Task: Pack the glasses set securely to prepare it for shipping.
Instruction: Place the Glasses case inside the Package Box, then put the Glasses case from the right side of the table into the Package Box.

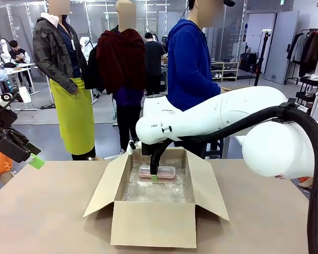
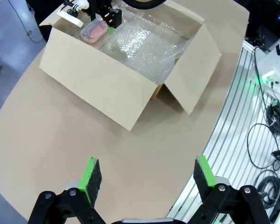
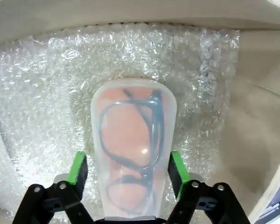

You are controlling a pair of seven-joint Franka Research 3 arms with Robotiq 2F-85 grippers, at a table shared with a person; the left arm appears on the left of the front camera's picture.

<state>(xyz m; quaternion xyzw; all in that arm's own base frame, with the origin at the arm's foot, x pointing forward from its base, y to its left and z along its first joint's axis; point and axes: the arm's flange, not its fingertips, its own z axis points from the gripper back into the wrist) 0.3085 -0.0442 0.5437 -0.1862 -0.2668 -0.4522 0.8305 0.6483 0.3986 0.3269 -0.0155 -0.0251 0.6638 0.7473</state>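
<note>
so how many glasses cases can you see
1. A pale pink glasses case lies on the bubble wrap at the far end of the cardboard box, between the fingers of the right gripper. Others may be hidden.

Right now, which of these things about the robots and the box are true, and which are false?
1. The pink glasses case lies on bubble wrap inside the cardboard box. True.
2. The left gripper is shut around something. False: it is open and empty, above the table.
3. The right gripper has one finger on each side of the pink glasses case. True.
4. The box's flaps are folded shut. False: they are spread open.
</note>
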